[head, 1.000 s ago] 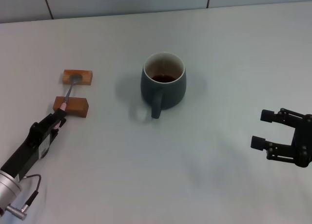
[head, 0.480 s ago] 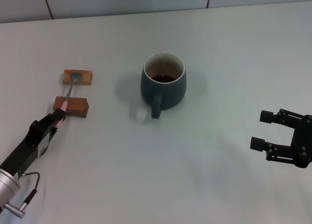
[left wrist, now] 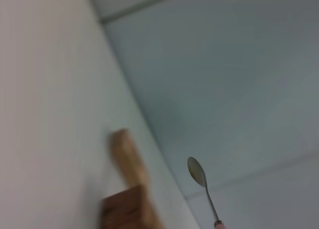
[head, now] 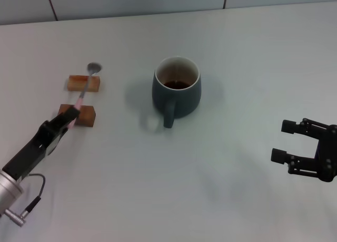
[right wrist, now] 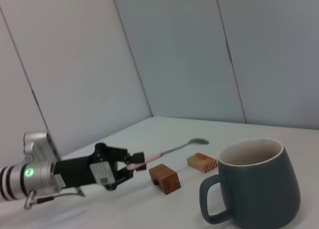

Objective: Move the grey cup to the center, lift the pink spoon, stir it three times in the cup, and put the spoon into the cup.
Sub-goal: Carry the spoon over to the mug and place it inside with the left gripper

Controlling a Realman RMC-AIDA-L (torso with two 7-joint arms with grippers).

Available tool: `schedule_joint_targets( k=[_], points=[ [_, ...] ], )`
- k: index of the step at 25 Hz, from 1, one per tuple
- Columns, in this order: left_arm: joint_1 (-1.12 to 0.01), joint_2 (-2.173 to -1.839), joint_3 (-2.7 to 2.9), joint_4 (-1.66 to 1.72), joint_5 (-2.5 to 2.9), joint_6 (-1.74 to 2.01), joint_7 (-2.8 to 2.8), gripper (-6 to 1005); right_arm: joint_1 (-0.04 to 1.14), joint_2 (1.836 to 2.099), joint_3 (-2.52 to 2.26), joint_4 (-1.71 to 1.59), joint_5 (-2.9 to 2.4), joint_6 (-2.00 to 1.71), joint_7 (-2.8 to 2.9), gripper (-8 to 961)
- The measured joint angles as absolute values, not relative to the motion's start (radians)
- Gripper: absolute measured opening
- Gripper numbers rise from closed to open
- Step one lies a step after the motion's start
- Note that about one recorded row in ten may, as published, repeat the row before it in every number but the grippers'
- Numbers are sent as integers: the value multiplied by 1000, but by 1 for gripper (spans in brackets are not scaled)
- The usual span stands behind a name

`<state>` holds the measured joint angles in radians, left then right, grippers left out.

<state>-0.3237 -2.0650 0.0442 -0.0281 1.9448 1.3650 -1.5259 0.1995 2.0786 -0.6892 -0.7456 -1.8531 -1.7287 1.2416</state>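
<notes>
Hidden or cut off: part of the pink handle of the spoon point(head: 84, 89) is covered by the left gripper point(head: 67, 121); the left arm is cut by the frame edge at the lower left.
Spoon: a slim pale pink handle with a grey metal neck and oval bowl; it is held raised above the two wooden blocks point(head: 83, 83).
Spoon direction: the long axis is tilted upward, the bowl pointing away from the robot, past the far block.
Left gripper: pinched on the spoon handle, at the near block.
Mug point(head: 176, 89): rounded, dark blue-grey, glossy, cream inside with brown residue; it stands mid-table, handle toward the robot.
Right gripper point(head: 287, 142): fingers spread, empty, at the right, well apart from the mug.
Table point(head: 221, 200): plain, pale, smooth.
</notes>
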Motion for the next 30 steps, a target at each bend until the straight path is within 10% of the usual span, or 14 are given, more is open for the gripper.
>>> schedule_joint_targets(
  k=[17,30],
  points=[
    [-634,-2071,282,701,2135,1581,-1697,128,205,2078,-690,-747,-1853,-1729,1254,826],
    [-609,-2061,732,1127,2064,1559,-1839,128,212,2077,-690,-757,-1853,-1729,1269,825]
  ],
)
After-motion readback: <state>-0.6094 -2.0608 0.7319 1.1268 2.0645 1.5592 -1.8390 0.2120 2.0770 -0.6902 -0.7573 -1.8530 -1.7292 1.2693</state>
